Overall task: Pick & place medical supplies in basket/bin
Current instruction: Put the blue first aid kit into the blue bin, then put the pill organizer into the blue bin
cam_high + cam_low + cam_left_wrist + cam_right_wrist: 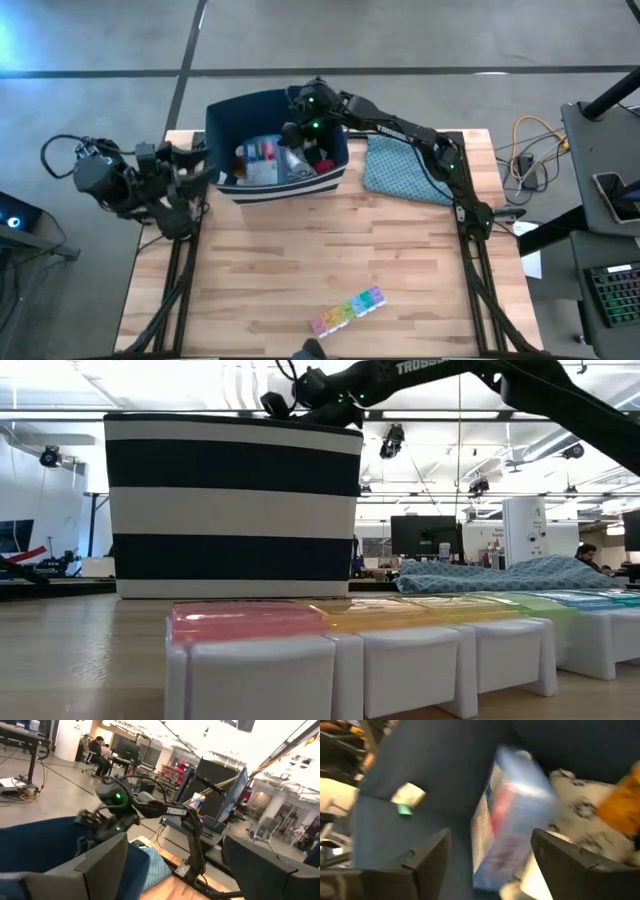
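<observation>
Currently right gripper (300, 128) is hanging over the far right part of the navy striped bin (224, 120), reaching in from the right across the teal patterned cloth pouch (400, 168). Its fingers (427, 855) are standing apart with nothing between them, looking down into the bin at a blue first-aid pouch (507, 815), a white printed packet (585, 827), an orange item (620, 802) and a small white tag (407, 795) on the bin wall. From above, several supplies (265, 160) are lying inside the bin, details too small to tell. Bin is sitting at the far middle of the wooden table (270, 260), pouch just right of it, touching or nearly. Rainbow pill organizer (347, 310) is lying alone near the front edge, well apart from the bin. Left gripper (205, 165) is waiting at the left table edge just beside the bin's left wall, fingers (97, 865) apart and empty.
</observation>
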Robot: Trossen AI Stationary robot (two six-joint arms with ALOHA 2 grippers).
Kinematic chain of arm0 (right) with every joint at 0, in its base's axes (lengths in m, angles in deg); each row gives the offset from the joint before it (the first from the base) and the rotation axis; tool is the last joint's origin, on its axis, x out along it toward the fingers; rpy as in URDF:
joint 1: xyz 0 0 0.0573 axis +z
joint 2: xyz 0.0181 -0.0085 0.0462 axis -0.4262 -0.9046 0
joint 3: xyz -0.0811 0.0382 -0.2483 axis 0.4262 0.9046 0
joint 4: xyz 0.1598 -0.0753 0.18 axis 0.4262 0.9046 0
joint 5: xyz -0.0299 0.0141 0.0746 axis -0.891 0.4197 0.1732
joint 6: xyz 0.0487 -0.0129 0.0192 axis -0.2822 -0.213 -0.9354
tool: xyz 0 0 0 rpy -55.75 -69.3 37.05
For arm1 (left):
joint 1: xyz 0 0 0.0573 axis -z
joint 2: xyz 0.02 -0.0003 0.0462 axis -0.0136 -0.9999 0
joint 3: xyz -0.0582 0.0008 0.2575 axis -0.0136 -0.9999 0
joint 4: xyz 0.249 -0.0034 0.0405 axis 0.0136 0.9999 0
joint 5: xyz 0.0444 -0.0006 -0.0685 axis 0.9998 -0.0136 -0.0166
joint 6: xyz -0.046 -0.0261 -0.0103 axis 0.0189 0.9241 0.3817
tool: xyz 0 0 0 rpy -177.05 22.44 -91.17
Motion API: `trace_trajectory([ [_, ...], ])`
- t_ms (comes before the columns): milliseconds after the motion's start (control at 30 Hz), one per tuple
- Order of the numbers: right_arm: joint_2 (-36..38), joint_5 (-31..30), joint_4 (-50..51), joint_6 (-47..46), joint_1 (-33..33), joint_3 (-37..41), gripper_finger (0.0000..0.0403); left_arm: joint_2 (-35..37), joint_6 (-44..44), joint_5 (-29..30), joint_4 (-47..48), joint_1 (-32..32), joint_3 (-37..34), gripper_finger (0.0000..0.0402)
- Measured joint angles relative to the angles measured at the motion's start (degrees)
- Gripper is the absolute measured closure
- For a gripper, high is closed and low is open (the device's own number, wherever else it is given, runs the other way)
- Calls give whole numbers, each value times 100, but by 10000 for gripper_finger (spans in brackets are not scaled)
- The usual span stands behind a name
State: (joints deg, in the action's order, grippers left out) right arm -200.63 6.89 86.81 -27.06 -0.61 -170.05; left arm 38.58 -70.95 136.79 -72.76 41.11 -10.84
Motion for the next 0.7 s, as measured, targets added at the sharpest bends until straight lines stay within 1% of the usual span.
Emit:
trace_trajectory([
  [100,139,-145,431,406,-1,-120,112,113,-1,7,141,0,-1,93],
  [200,493,-230,937,1267,93,-224,97,188,0,19,216,0,2,93],
  [300,930,-665,1751,2124,382,-232,92,158,11,-26,398,2,-37,93],
  [400,1339,-1319,2799,2925,846,-224,92,90,219,-53,467,4,-151,93],
  [567,1923,-2518,4432,3892,1895,-178,99,-98,569,-149,495,4,-372,93],
  [633,2053,-2836,4854,4103,2346,-32,99,-201,685,-160,487,4,-414,93],
  [700,2177,-2992,5120,4241,2778,275,99,-303,815,-160,486,4,-431,93],
])
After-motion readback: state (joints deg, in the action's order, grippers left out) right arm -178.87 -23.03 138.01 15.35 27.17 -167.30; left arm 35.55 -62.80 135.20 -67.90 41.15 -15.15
